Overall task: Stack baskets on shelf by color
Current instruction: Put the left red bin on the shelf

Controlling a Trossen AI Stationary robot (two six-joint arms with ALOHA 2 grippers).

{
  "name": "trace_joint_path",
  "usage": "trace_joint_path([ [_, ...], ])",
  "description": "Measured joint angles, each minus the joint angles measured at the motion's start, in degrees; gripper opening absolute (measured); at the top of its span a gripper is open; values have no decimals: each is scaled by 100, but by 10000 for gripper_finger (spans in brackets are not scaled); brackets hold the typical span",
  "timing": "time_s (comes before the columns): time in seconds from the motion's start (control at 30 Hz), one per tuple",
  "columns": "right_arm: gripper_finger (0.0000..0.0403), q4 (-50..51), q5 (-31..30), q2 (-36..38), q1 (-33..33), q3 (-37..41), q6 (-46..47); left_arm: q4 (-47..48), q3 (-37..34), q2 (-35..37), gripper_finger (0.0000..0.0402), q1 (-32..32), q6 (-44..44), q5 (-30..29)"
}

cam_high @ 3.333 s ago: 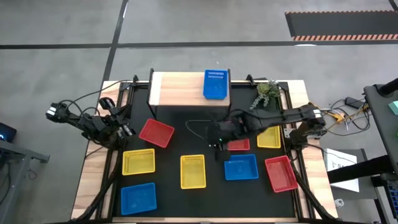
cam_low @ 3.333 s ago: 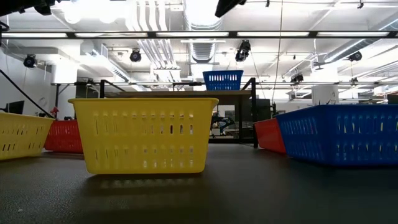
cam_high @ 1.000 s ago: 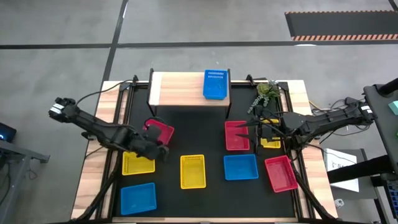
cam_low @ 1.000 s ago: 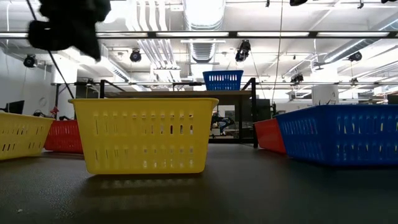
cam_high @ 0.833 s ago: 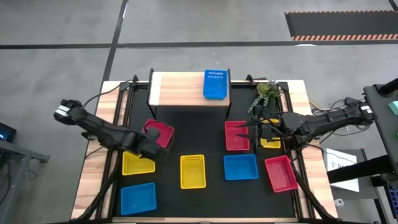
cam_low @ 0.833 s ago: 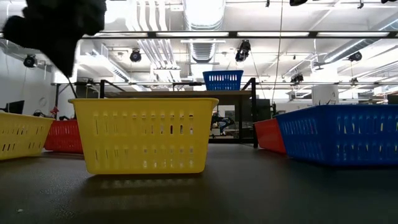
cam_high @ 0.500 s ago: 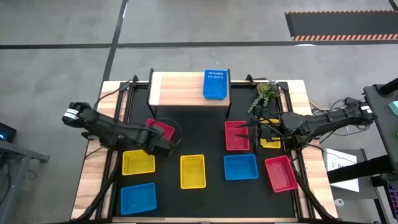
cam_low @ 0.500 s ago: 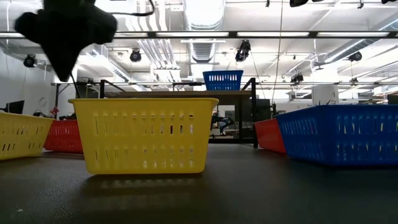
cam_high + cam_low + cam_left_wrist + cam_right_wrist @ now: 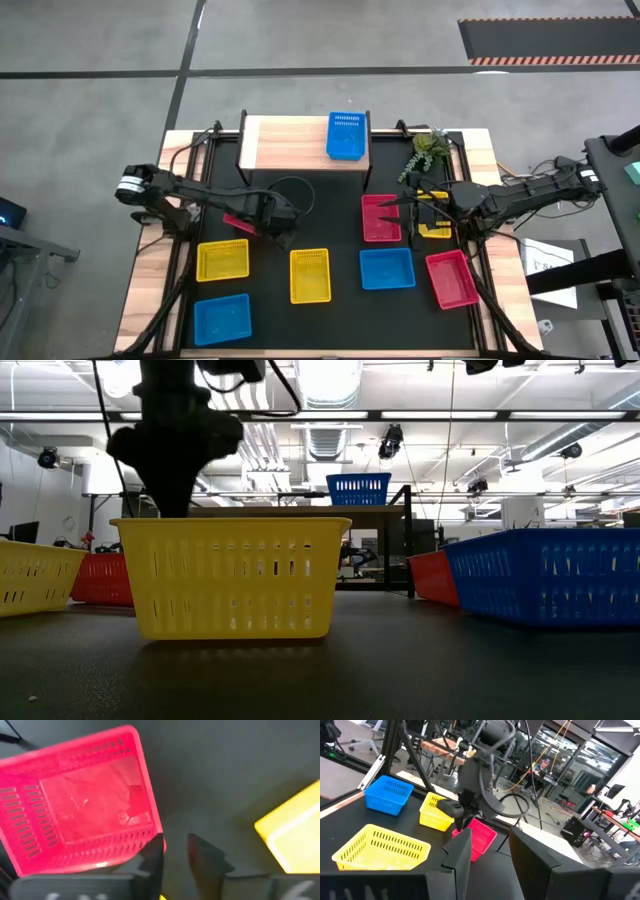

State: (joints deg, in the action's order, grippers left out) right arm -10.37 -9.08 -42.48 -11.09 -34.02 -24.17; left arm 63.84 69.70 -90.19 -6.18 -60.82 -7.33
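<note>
Your red basket (image 9: 82, 800) has holes in its sides and lies on the black table (image 9: 340, 215), left of the middle. One blue basket (image 9: 346, 136) sits on the shelf (image 9: 285, 145). Your left gripper (image 9: 175, 847) hangs over the red basket's edge, fingers a little apart, holding nothing. Your right gripper (image 9: 487, 845) waits open at the right. No writing can be read

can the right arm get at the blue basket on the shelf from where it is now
Probably yes. The right claw hovers over the red basket, holding nothing, and the blue basket sits at the shelf's right end with only open table between them.
</note>
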Motion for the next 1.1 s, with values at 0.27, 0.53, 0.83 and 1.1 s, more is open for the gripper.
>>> trace_joint_path([
  [0.27,125,70,0,4,0,0,11,-115,-233,-133,171,256,119,-234],
  [0.53,125,92,-1,6,0,0,5,-421,-388,-185,177,282,117,-451],
  [0.83,125,124,-2,4,0,-2,-6,-822,-756,-472,177,282,-56,-664],
  [1.1,125,127,-2,4,0,-2,-8,-934,-786,-657,177,284,-36,-802],
])
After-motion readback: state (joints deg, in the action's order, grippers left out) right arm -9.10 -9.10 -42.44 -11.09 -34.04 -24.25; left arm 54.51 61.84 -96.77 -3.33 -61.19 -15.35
